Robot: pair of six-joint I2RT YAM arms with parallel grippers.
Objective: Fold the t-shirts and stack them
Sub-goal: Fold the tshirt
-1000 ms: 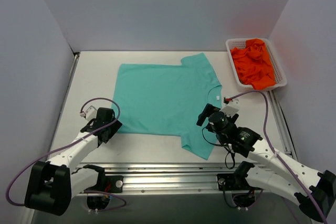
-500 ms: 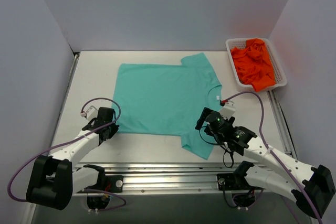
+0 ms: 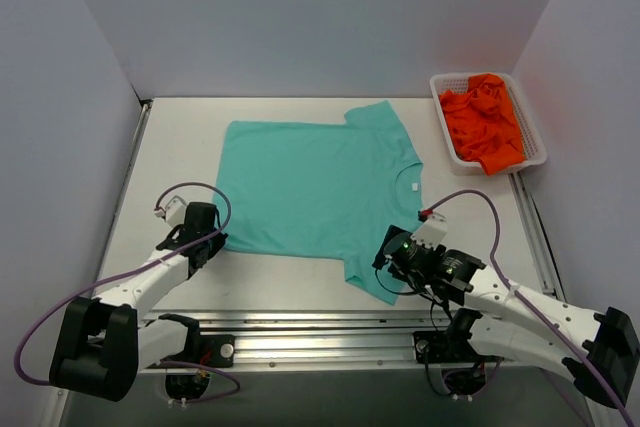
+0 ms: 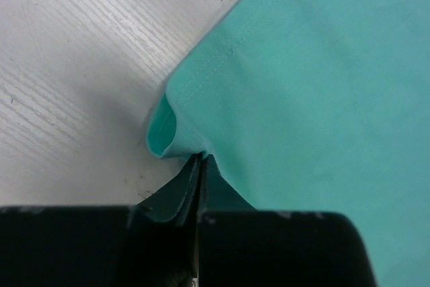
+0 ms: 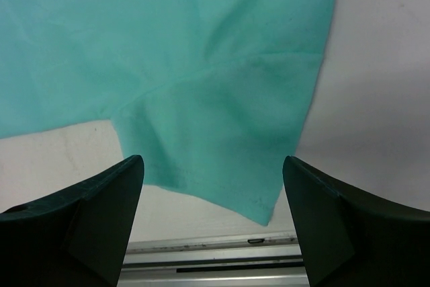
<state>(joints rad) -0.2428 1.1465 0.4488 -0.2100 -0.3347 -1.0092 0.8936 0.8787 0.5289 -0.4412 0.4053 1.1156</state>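
Note:
A teal-green t-shirt [image 3: 310, 187] lies spread flat on the white table, neck toward the right. My left gripper [image 3: 214, 239] is shut on its near left hem corner; in the left wrist view the cloth [image 4: 316, 65] curls up into a small fold right at the pinched tips of the gripper [image 4: 201, 159]. My right gripper [image 3: 386, 252] stands open low over the near sleeve [image 5: 228, 146], its fingers [image 5: 114, 193] apart on either side of it and nothing held between them. Orange t-shirts [image 3: 483, 122] lie crumpled in a basket at the far right.
The white basket [image 3: 441, 107] stands at the table's far right corner. A metal rail [image 3: 320, 332] runs along the near edge, just below the sleeve's tip in the right wrist view [image 5: 208, 243]. Grey walls close in the left, back and right.
My left gripper has shut on the shirt's hem corner. My right gripper has come toward the near edge, from the collar area down over the near sleeve, still open.

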